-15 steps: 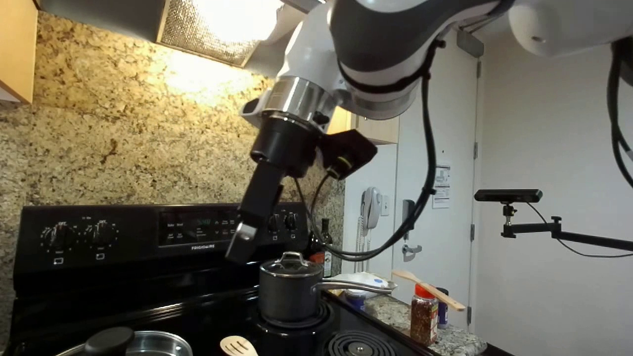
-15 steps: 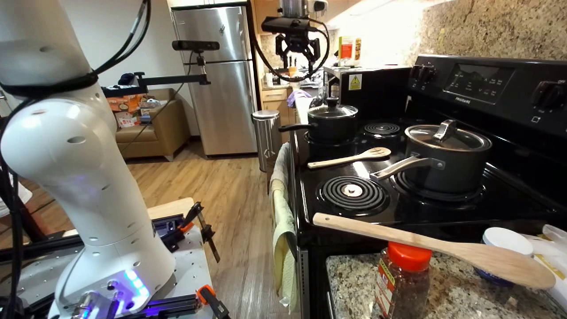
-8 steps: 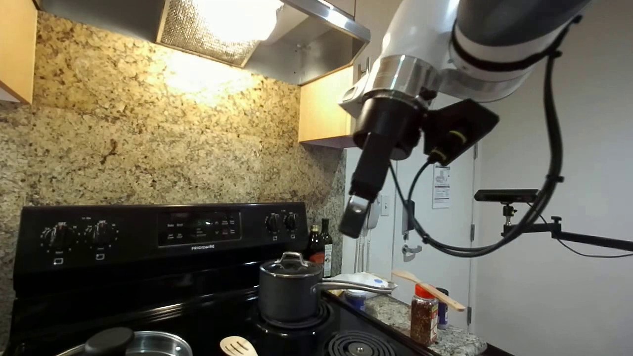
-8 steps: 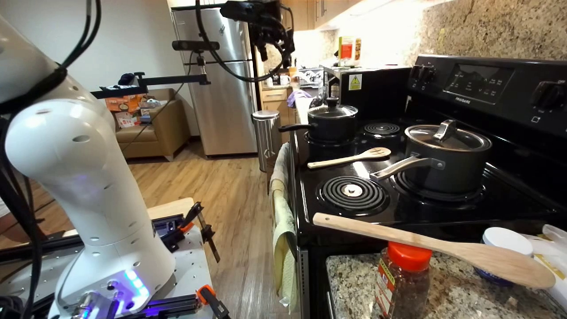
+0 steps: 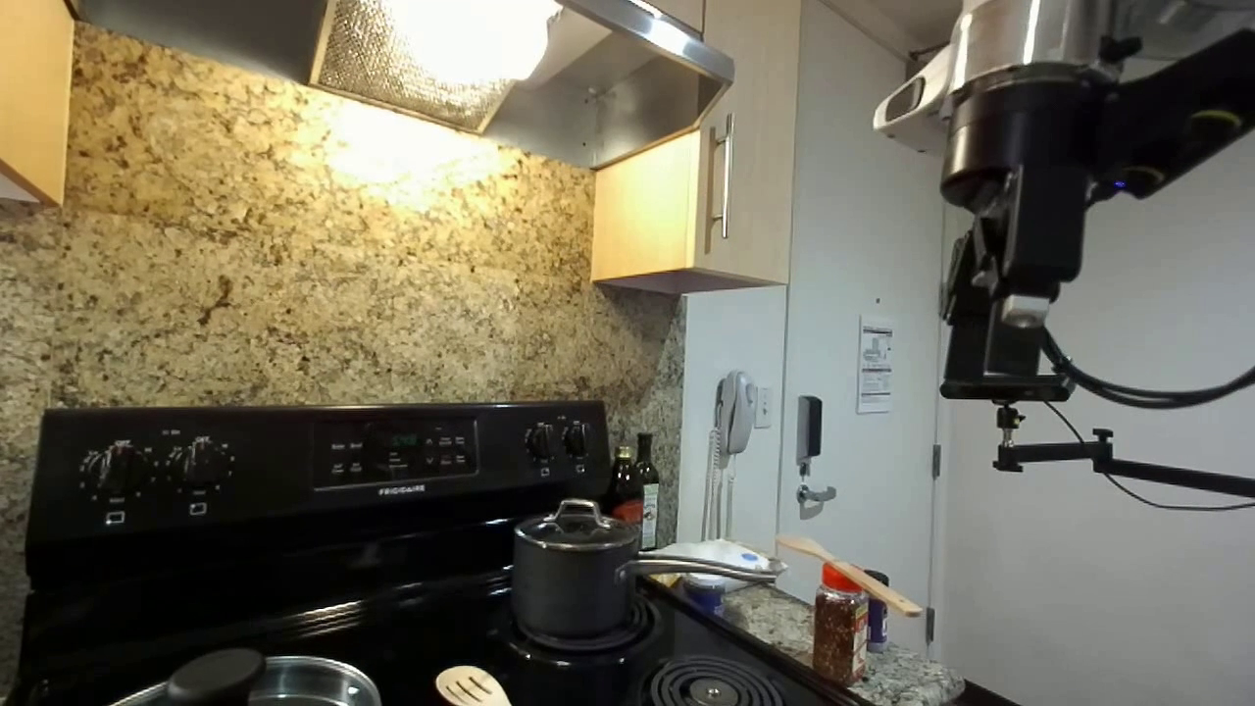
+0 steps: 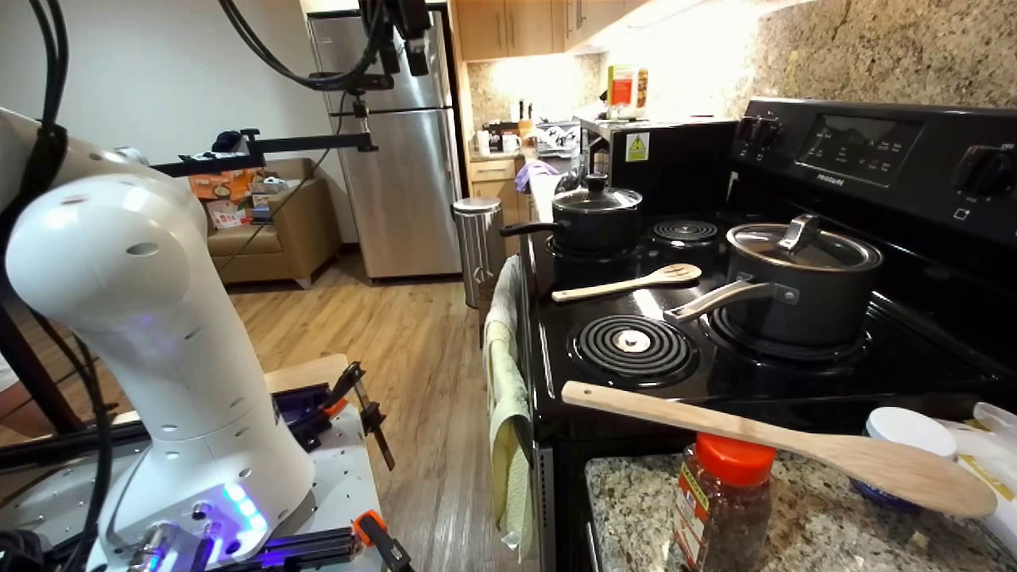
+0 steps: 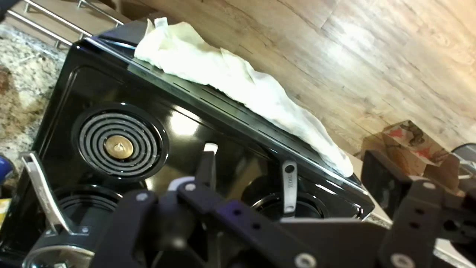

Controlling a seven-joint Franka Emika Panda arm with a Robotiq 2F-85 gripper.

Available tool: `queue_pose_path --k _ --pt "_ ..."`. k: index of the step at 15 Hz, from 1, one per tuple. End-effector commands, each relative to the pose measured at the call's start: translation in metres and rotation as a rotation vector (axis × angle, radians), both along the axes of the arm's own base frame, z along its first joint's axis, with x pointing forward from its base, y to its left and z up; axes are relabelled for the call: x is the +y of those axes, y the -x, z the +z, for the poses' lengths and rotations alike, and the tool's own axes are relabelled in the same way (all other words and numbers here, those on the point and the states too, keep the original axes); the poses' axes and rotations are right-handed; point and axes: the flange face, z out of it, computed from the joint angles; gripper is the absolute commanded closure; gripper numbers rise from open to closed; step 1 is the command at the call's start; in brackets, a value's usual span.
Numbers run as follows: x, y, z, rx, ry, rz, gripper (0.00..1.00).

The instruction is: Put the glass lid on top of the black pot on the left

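While aloft, empty claw (image 7: 292,173) fully agape.

We count, on the stove (image 6: 929,349), two pots (image 6: 600,230), two pot lids (image 6: 613,202), four burners (image 6: 633,343) and four knobs (image 5: 204,461); beside it, three jars (image 5: 840,637) and two bottles (image 5: 649,500). We see two wooden utensils (image 6: 628,284): one on the stove, one beside it. Beyond it, one telephone (image 5: 740,407).
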Motion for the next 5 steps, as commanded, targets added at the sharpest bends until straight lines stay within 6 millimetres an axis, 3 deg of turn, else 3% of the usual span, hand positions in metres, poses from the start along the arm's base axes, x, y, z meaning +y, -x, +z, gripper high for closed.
queue_pose_path --k 1,5 --pt "-0.0026 0.0012 0.0057 -0.008 -0.003 0.005 0.00" --pt "-0.0011 0.0006 0.0022 -0.001 0.001 0.006 0.00"
